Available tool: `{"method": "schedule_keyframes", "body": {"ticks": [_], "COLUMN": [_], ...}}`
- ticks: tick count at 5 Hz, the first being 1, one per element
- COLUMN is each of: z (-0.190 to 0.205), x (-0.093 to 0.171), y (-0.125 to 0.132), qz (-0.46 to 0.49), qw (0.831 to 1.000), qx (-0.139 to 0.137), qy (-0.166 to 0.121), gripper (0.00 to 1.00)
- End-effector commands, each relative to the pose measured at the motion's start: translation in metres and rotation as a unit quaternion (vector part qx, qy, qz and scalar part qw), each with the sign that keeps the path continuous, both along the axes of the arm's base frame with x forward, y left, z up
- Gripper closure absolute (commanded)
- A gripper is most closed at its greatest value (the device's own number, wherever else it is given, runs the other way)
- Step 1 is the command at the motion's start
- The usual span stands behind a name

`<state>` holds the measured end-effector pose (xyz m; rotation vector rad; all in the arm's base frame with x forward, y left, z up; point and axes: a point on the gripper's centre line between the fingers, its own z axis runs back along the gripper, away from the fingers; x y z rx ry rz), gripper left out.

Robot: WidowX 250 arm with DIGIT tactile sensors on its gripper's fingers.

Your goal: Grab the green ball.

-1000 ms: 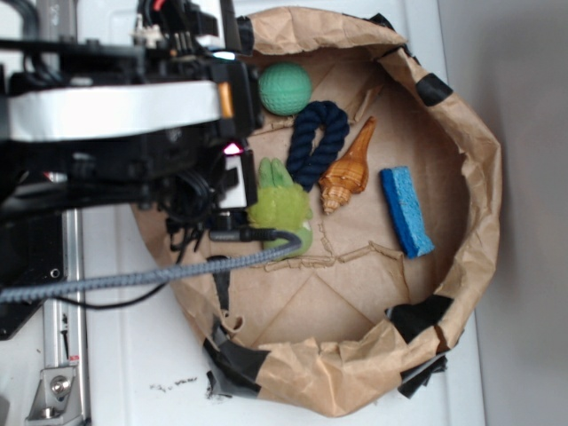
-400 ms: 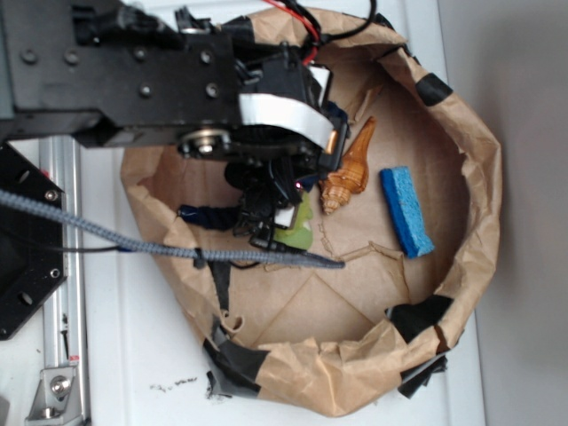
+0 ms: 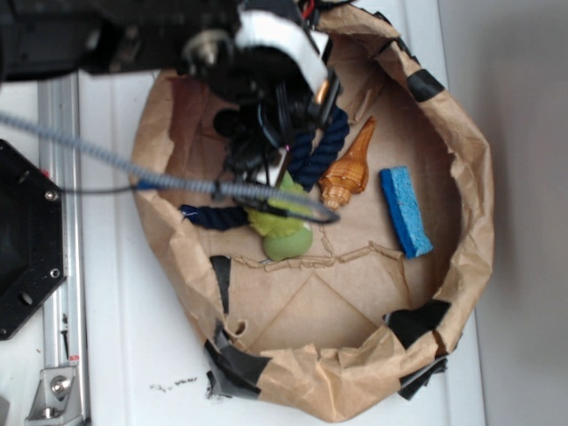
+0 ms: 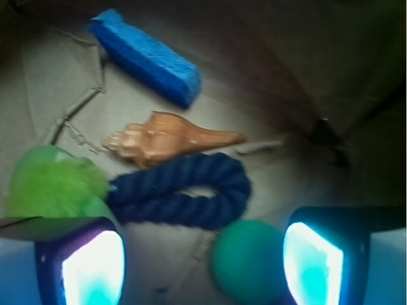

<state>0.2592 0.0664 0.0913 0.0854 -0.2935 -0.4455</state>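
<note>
You have one claw (image 4: 203, 254), and its two lit fingers (image 4: 95, 270) stand wide apart with nothing held between them. Look at the wrist view: the green ball (image 4: 248, 260) sits low between the fingers, close against the inner side of the finger on the picture's right. I cannot tell if it touches that finger, because the picture is blurry. In the outside view you cannot see the ball at all; the black arm (image 3: 160, 35) hangs over that part of the bag.

Now count with me. There is one green ball. There is one dark blue rope loop (image 4: 184, 190), lying just above the ball in the wrist view. There is one orange seashell (image 4: 168, 136), lying along the far side of the rope. There is one blue sponge (image 4: 146, 57), farther off, apart from the shell. There is one fuzzy lime-green toy (image 4: 54, 181), at the left end of the rope, near the other finger.

All five things lie inside one brown paper bag (image 3: 461, 177) with its rim rolled down and bits of black tape (image 3: 417, 319) on it. One gray braided cable (image 3: 133, 169) crosses over the bag.
</note>
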Motion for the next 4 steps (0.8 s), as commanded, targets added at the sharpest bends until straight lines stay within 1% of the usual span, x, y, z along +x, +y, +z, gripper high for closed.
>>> {"method": "schedule_keyframes", "body": {"ticks": [1, 2, 3, 4], "z": [0.014, 0.017, 0.005, -0.025], "x": [0.003, 0.007, 0.008, 0.009], "y": [0.040, 0.041, 0.035, 0.027], "qz": [-0.060, -0.079, -0.105, -0.131], "qw": [0.997, 0.995, 0.992, 0.989], "qx": [0.051, 0.048, 0.068, 0.069], "qy": [-0.028, -0.027, -0.023, 0.006], "gripper": [0.00, 0.00, 0.00, 0.00]}}
